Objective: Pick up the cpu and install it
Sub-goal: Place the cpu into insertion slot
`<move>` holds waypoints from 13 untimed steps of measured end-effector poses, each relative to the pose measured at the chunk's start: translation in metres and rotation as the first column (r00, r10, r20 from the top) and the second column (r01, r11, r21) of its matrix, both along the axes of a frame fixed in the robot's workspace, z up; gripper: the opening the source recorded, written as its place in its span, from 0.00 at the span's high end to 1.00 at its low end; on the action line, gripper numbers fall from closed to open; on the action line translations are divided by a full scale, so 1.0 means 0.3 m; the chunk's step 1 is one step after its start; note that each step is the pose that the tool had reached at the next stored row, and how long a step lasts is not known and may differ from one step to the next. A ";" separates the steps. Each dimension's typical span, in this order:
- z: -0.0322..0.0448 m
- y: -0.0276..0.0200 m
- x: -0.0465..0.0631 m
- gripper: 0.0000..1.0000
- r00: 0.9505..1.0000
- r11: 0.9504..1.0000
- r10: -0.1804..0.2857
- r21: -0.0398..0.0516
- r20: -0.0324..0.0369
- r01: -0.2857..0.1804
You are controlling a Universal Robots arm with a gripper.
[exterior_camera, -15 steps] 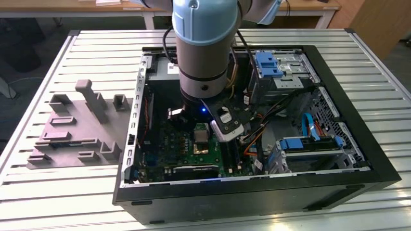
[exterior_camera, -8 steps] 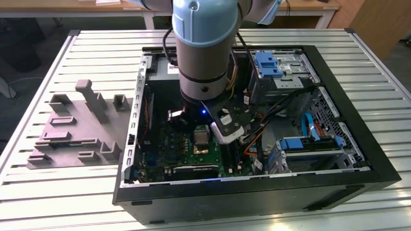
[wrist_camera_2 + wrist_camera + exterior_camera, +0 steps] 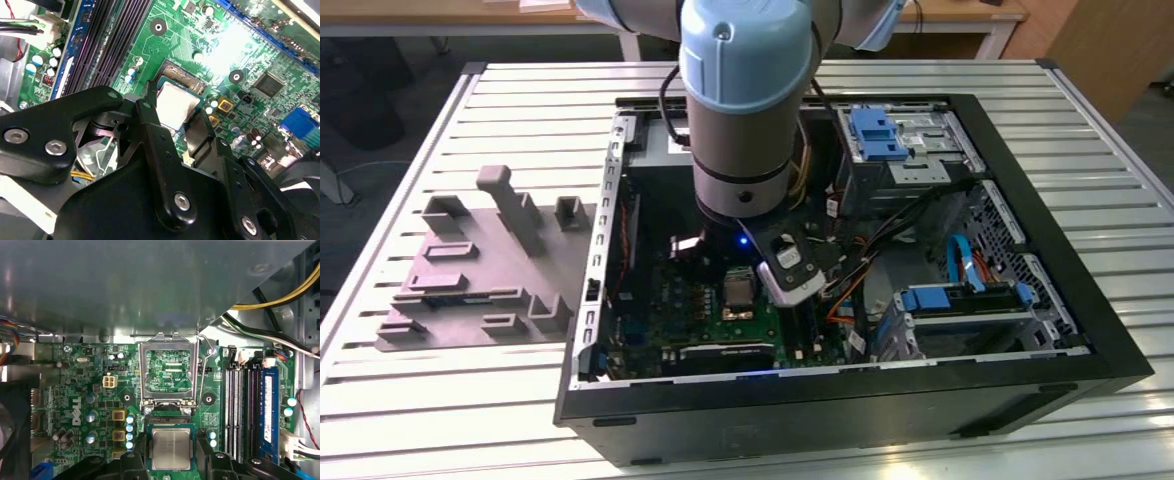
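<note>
First wrist view: you've got the cpu (image 3: 171,448) pinched right over the socket.
Your gripper (image 3: 171,456) has its two black fingers (image 3: 139,452) drawn in to the cpu's width, one on each opposite edge of the silvery square, gripping it. The socket's load frame (image 3: 144,372) stands open just beyond, and a strip of gold contacts (image 3: 170,419) shows between that frame and the cpu. The memory slots (image 3: 241,405) run alongside. In the second wrist view, the cpu sits between the fingertips above the green motherboard (image 3: 190,45). In the exterior view, your arm (image 3: 744,120) reaches down into the open computer case (image 3: 1107,345) on the slatted table (image 3: 454,410). A grey fixture tray (image 3: 467,290) lies beside the case at the exterior view's left.
</note>
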State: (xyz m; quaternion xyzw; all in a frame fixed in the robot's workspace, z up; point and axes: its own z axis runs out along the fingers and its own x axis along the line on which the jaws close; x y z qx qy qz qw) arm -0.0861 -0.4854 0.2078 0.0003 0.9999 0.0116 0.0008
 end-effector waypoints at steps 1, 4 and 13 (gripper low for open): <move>-0.005 0.000 0.000 0.53 1.000 1.000 0.000 0.000 0.000 0.000; -0.013 -0.002 0.000 0.53 1.000 1.000 0.000 0.000 0.000 0.000; -0.028 -0.005 -0.001 0.53 1.000 1.000 0.002 0.000 0.000 -0.002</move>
